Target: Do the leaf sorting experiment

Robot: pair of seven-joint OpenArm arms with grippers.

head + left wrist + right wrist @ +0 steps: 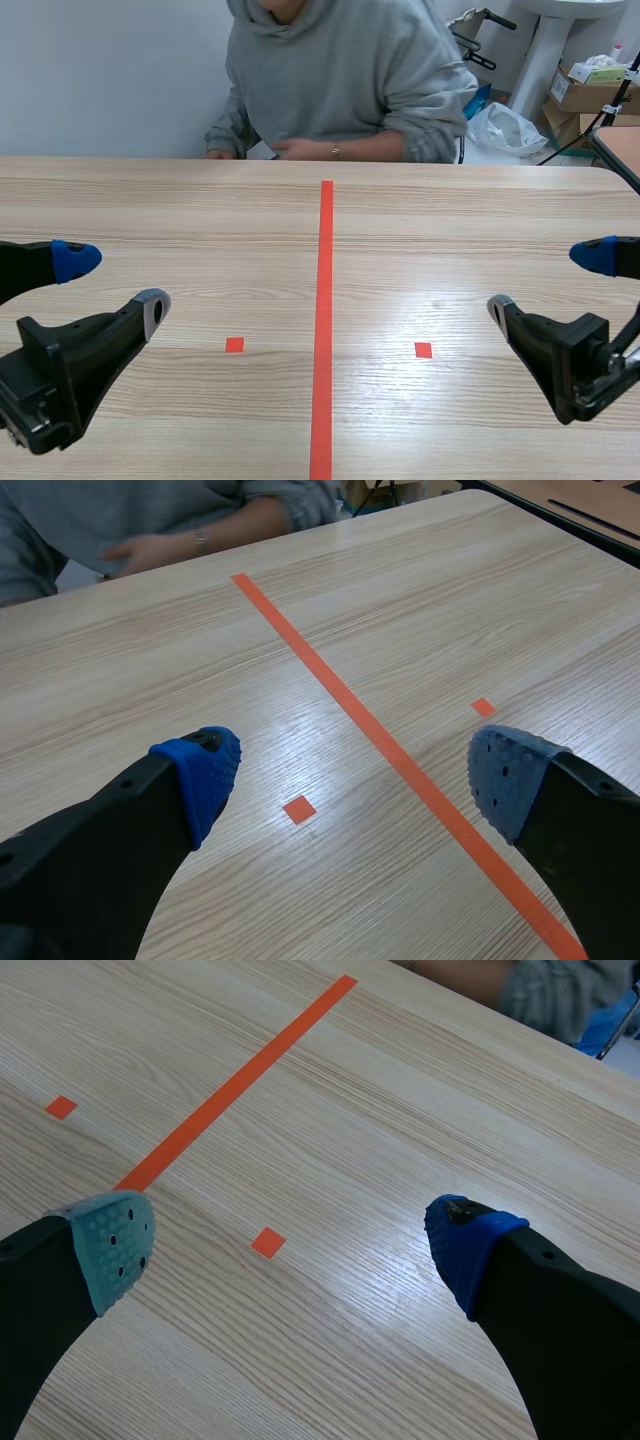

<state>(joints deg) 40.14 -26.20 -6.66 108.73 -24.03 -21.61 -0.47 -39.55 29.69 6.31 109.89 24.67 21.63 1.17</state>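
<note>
No leaves or sorting containers show in any view. My left gripper hovers open over the table's left half; in the left wrist view the left gripper has nothing between its blue pads, only bare wood, a small orange square and the orange tape line. My right gripper hangs open over the right half. In the right wrist view the right gripper also holds nothing, with an orange square on the table between its fingers.
A person in a grey hoodie sits across the table, hands resting at the far edge. The wooden table carries an orange tape line down its middle. Cardboard boxes and a white bag stand behind at the right.
</note>
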